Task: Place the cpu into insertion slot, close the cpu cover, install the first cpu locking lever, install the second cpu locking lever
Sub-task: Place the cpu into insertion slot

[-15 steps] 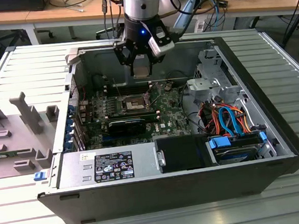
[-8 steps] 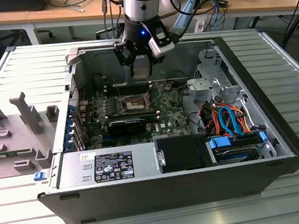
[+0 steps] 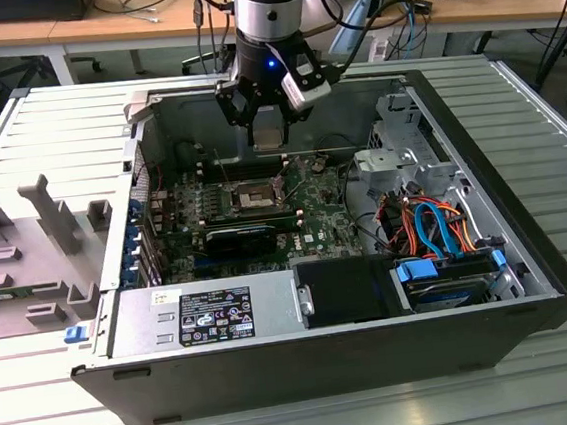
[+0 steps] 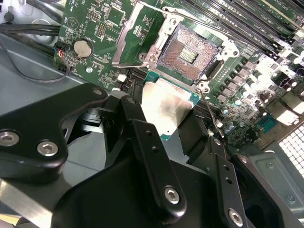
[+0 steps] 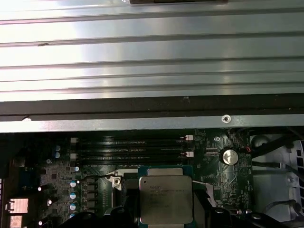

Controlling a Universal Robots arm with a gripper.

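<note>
Fingers (image 4: pixel 142 142) hold cpu (image 4: pixel 166 107) near open insertion slot (image 4: pixel 187 52); print unreadable.

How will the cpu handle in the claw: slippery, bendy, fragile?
The cpu looks stiff: a flat metal-topped plate, unlikely to flex. Its smooth shiny lid and thin edges probably make it slippery in the claw. Likely light, but fragile if dropped onto the open insertion slot.
</note>
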